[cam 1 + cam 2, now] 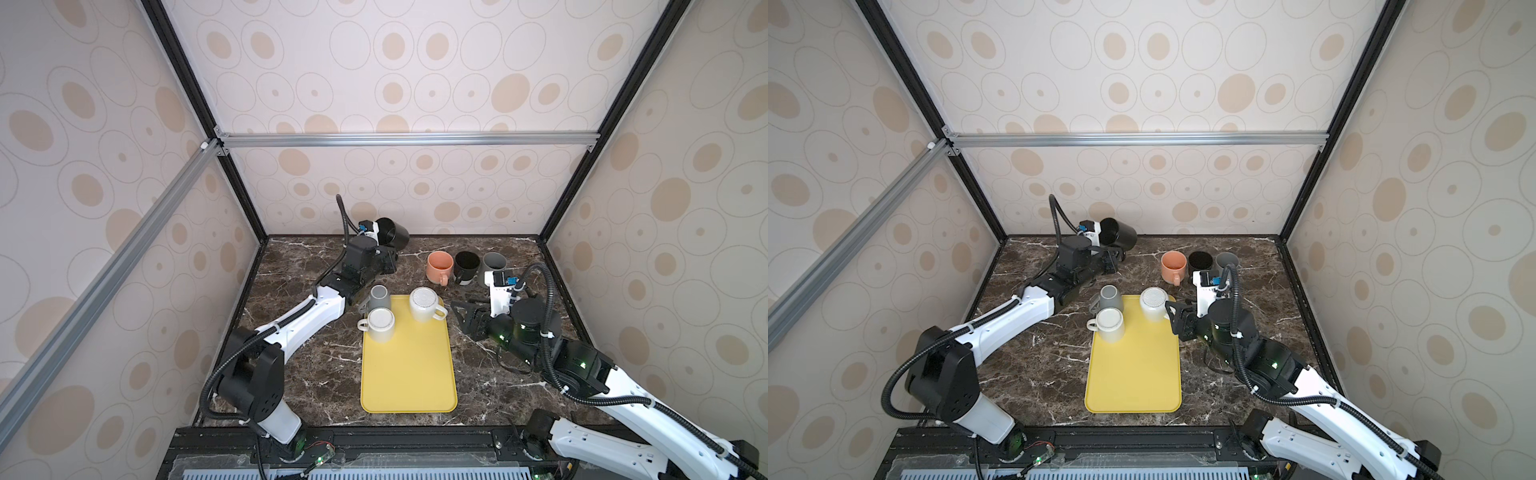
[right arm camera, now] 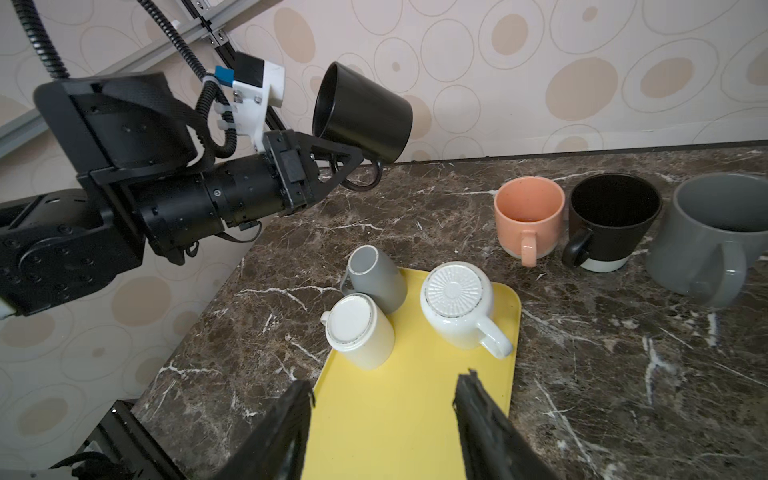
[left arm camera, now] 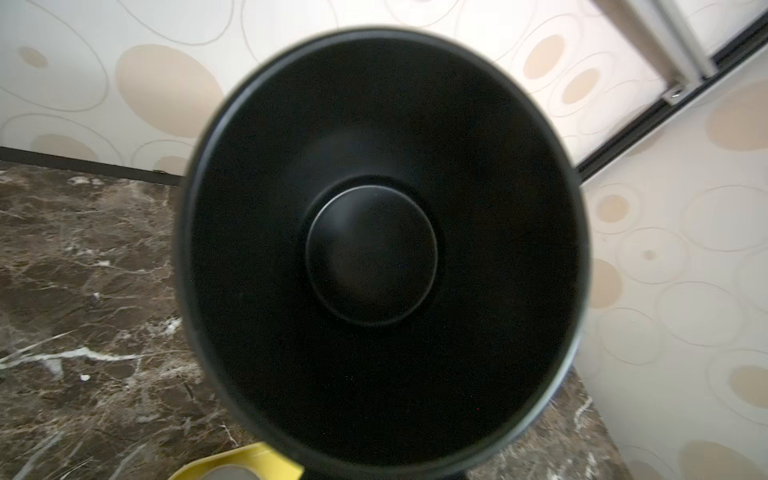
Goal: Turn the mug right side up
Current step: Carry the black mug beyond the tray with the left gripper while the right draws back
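A black mug [image 1: 394,235] [image 1: 1118,232] hangs in the air over the table's back left, tipped on its side. Its mouth faces the left wrist camera, so its dark inside [image 3: 374,249] fills that view. My left gripper [image 1: 390,254] [image 2: 358,165] is shut on the mug's handle, below the mug body [image 2: 365,116]. My right gripper [image 1: 467,305] [image 2: 384,386] hovers open and empty by the right edge of the yellow tray [image 2: 399,415].
Three mugs stand upside down at the far end of the yellow tray [image 1: 407,374]: grey [image 1: 380,297], cream [image 1: 380,325] and ribbed white [image 1: 424,304]. Behind the tray stand upright an orange mug [image 1: 439,266], a black one [image 1: 466,266] and a grey one [image 1: 494,262].
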